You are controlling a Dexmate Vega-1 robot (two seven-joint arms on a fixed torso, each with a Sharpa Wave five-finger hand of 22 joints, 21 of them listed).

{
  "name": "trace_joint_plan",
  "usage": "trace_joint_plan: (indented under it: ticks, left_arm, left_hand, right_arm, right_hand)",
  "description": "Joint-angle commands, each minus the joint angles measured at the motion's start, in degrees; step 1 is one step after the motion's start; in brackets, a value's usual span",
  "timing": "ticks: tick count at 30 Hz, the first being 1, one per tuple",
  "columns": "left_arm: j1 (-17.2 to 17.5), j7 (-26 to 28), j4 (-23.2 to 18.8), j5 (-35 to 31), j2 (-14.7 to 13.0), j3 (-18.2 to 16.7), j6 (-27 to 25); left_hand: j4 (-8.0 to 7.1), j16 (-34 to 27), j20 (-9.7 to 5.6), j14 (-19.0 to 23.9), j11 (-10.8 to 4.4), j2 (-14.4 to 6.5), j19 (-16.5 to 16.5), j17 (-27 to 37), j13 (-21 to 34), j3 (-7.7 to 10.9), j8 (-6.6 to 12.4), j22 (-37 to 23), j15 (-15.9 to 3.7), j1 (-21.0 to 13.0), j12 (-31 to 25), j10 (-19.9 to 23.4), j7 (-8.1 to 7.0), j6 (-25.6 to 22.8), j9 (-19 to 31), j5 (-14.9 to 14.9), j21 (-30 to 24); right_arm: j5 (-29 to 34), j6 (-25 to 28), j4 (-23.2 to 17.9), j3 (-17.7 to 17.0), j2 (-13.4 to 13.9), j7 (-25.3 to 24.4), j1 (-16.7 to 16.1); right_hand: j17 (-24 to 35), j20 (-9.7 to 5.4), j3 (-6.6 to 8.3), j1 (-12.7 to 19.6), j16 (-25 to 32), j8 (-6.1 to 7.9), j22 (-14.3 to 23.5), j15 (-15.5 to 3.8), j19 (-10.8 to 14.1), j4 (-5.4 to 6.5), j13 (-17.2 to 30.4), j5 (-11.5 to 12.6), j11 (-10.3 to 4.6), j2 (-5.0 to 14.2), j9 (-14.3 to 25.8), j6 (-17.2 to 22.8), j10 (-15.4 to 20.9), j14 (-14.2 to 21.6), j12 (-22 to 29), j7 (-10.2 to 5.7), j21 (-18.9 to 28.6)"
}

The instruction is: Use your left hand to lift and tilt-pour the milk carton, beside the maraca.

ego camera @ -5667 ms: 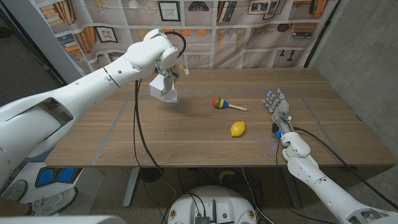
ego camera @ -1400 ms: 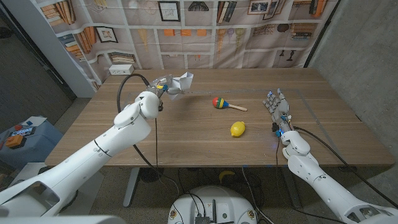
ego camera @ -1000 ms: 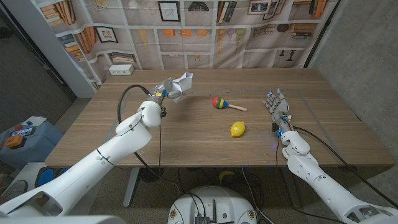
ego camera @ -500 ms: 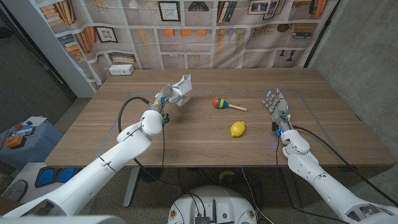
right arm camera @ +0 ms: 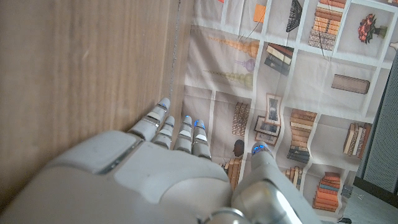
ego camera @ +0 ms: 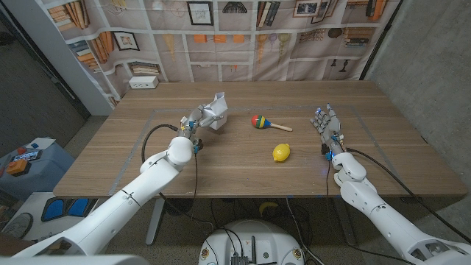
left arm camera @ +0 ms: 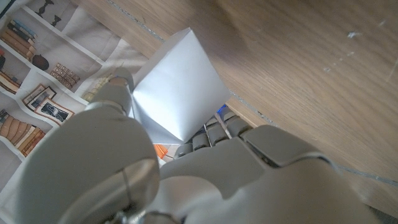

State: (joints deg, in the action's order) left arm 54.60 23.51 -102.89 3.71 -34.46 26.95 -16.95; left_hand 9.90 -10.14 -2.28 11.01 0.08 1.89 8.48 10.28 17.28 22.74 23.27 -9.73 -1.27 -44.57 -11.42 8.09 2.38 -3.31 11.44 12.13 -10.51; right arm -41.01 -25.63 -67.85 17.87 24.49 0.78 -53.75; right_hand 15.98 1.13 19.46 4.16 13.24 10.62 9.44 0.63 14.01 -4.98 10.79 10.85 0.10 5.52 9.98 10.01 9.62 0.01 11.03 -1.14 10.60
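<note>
While gripped by the left hand [ego camera: 193, 118] fingers at upper centre-left, milk carton [ego camera: 215, 110]: probably light, thin-walled, crushable; hold mid-body; right hand [ego camera: 329, 126] open, empty.

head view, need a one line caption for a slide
Left hand holds the tilted carton beside the maraca; lemon and open right hand nearby.

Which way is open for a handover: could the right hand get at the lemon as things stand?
Probably yes. The right hand stands open at the table's right side, and the lemon lies apart from it with only bare wood between. The maraca lies farther back, out of the path.
</note>
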Motion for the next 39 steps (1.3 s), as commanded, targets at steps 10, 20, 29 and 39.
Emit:
trace_joint_plan:
  ticks: [10,20,29,39]
  left_arm:
    - [-1.09,-0.74,5.54,6.93,0.69,1.09,5.87]
    - [0.34,0.43,4.75,8.61,0.43,0.88,5.44]
    - [2.46,0.95,1.96,10.11,-1.13,-0.05,4.45]
    - [3.43,-1.71,-1.37,11.03,-4.81,-0.57,3.45]
  left_hand:
    - [-0.08,0.07,-1.44,-2.11,0.39,1.19,-0.98,0.04,-0.34,-0.58,-0.99,-0.14,0.88,-0.46,0.47,-2.00,0.06,1.92,0.01,-0.12,0.03]
    - [-0.13,0.04,-1.28,-2.71,0.74,1.37,-1.42,0.03,-0.53,-0.71,-1.24,-0.13,1.15,-0.56,0.50,-2.62,0.13,2.44,-0.01,-0.16,0.07]
    - [-0.57,0.61,-1.25,-8.19,1.70,1.78,-3.94,-0.12,-1.58,-1.31,-3.01,-0.06,2.85,0.05,0.98,-6.68,-0.07,5.20,-0.29,-0.49,0.26]
    - [-0.91,0.57,-1.08,-15.30,3.21,2.47,-8.03,-0.42,-4.11,-1.97,-7.42,0.08,4.33,1.98,1.13,-12.57,1.38,10.04,-0.94,-0.90,0.55]
  right_arm:
    - [0.21,0.11,0.41,0.17,-0.51,-0.66,0.29]
    - [0.09,0.26,0.73,0.12,-0.56,-0.63,0.51]
    - [0.07,-0.03,1.69,0.05,-0.83,-0.41,1.19]
    - [0.03,-0.21,2.81,0.21,-1.30,0.03,1.97]
  right_hand:
    - [0.07,0.24,0.43,-0.43,0.20,0.26,0.20,0.27,0.45,0.13,0.19,0.42,0.01,1.66,0.22,0.78,0.44,0.26,0.27,-0.05,0.28]
    - [0.06,0.21,0.46,-0.42,0.22,0.24,0.20,0.18,0.47,0.14,0.20,0.43,0.10,1.67,0.22,0.77,0.46,0.29,0.27,-0.02,0.27]
    - [0.05,0.24,0.52,-0.40,0.26,0.25,0.20,0.15,0.49,0.17,0.20,0.44,0.05,1.77,0.22,0.84,0.45,0.35,0.26,-0.02,0.27]
    - [0.06,0.27,0.53,-0.43,0.28,0.26,0.20,0.21,0.52,0.22,0.21,0.44,0.08,1.80,0.22,0.90,0.53,0.37,0.29,-0.10,0.26]
